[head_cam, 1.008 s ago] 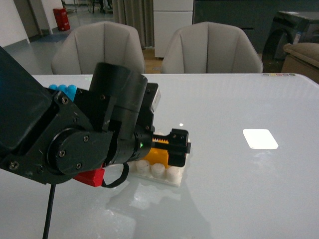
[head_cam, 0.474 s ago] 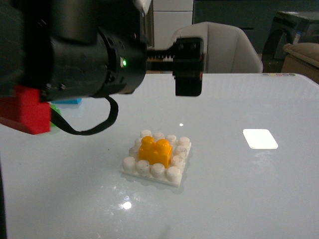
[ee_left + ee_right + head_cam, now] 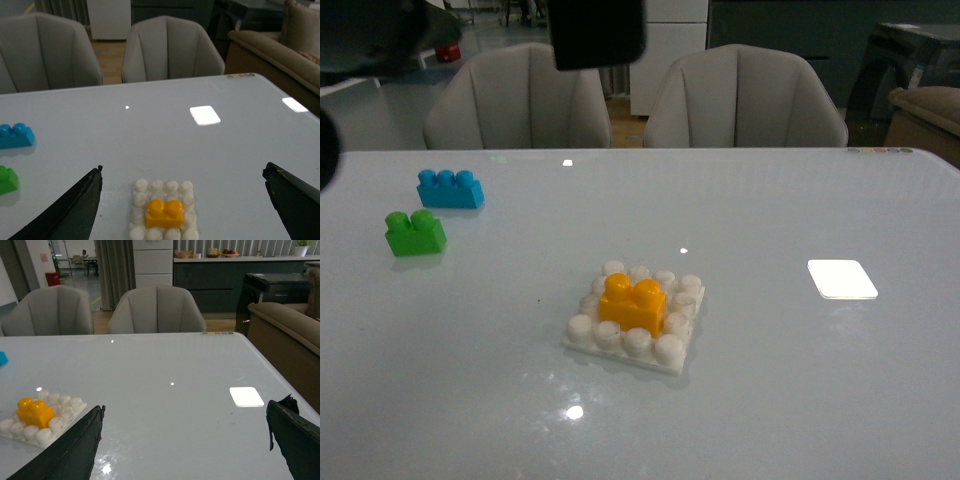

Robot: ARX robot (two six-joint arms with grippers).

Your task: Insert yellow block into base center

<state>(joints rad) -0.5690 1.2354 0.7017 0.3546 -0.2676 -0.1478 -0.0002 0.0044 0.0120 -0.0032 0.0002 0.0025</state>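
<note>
The yellow block (image 3: pixel 632 303) sits upright in the middle of the white studded base (image 3: pixel 670 350), with white studs showing on all sides of it. Nothing touches it. In the left wrist view the block (image 3: pixel 165 214) and base (image 3: pixel 141 184) lie below and between the fingers of my left gripper (image 3: pixel 182 170), which is open, empty and well above them. A dark part of the left arm (image 3: pixel 597 30) shows at the top of the front view. My right gripper (image 3: pixel 186 407) is open and empty over bare table, with the block (image 3: pixel 34 411) and base (image 3: pixel 62 410) off to one side.
A green brick (image 3: pixel 415 232) and a blue brick (image 3: pixel 450 188) stand at the table's far left. The white rectangle (image 3: pixel 842 279) right of the base is a ceiling light's reflection. Two grey chairs (image 3: pixel 515 95) (image 3: pixel 745 95) stand behind the table's far edge.
The left gripper, down at the yellow block a second ago, has let go and risen up and away. The block stays seated in the base. The green and blue bricks are now uncovered.
</note>
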